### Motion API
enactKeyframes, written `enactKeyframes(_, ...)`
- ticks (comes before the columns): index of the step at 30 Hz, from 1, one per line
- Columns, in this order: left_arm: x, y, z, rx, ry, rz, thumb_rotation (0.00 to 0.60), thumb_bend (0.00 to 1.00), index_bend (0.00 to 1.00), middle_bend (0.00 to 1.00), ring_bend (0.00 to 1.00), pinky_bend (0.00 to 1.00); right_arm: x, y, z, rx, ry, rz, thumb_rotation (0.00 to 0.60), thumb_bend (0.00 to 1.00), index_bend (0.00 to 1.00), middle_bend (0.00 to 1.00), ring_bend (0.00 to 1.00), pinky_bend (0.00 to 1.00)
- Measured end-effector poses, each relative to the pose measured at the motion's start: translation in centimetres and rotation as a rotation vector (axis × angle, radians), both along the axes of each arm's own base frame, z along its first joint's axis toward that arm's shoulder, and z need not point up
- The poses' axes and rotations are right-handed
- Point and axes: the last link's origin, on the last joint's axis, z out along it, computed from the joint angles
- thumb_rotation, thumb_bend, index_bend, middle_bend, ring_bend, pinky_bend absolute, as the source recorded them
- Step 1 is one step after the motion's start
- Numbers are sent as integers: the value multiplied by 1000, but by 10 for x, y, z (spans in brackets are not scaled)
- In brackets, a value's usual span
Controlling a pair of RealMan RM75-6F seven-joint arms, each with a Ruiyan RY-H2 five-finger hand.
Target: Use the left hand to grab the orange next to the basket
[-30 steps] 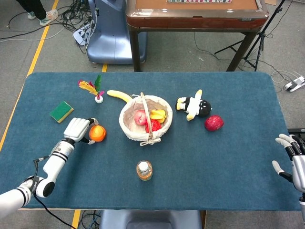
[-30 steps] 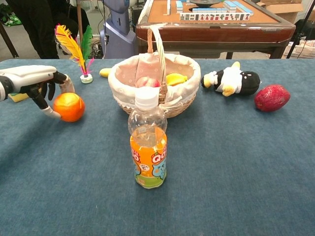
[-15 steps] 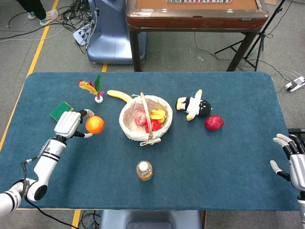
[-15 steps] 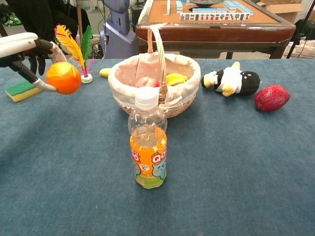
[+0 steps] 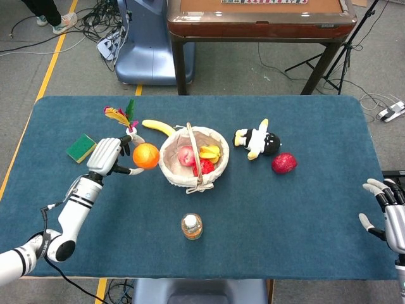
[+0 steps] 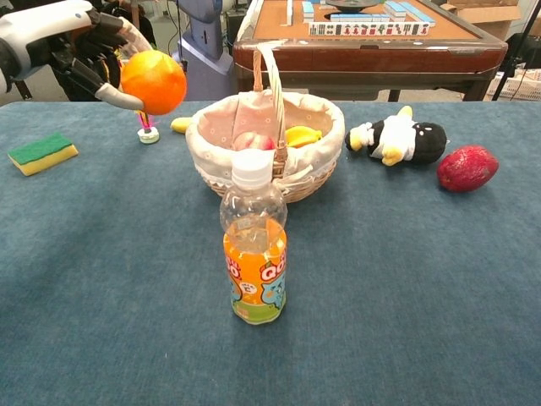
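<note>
My left hand (image 5: 109, 156) (image 6: 74, 44) grips the orange (image 5: 146, 155) (image 6: 153, 81) and holds it in the air, just left of the wicker basket (image 5: 172, 170) (image 6: 317, 176). The basket holds a peach, a red fruit and a yellow fruit. In the chest view the orange hangs well above the table, level with the basket's handle. My right hand (image 5: 386, 212) hovers above the table's right edge with its fingers spread and nothing in it.
A juice bottle (image 5: 192, 226) (image 6: 254, 251) stands near the front middle. A green-yellow sponge (image 5: 81, 147) (image 6: 41, 152), a feather shuttlecock (image 5: 125, 118) and a banana (image 5: 158, 126) lie at back left. A penguin toy (image 5: 258, 141) (image 6: 401, 139) and a red fruit (image 5: 284, 163) (image 6: 466, 167) lie right of the basket.
My left hand has lifted the orange off the table and carried it up and to the right, toward the basket. The right hand has barely moved.
</note>
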Motion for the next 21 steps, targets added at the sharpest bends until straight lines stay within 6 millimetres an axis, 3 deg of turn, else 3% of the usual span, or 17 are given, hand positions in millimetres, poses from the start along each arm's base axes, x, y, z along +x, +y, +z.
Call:
enactKeyframes(12,34,7,-27,-26,-32,-22,600,116,398,554,531,540,-5,0,0,5,-9,-14,600,220,263,232,163,187)
enactKeyframes(17,47,10,-32,-32,-71,-16,600,116,302,543,520,540,-7,0,1,3,-13,-16,600,221,263,232,163,187)
enactKeyframes(21,58,11,-40,-43,-80,-23,600,116,227,476,477,540,-8,1,2,2,-16,-18,600,221,263,232,163,187)
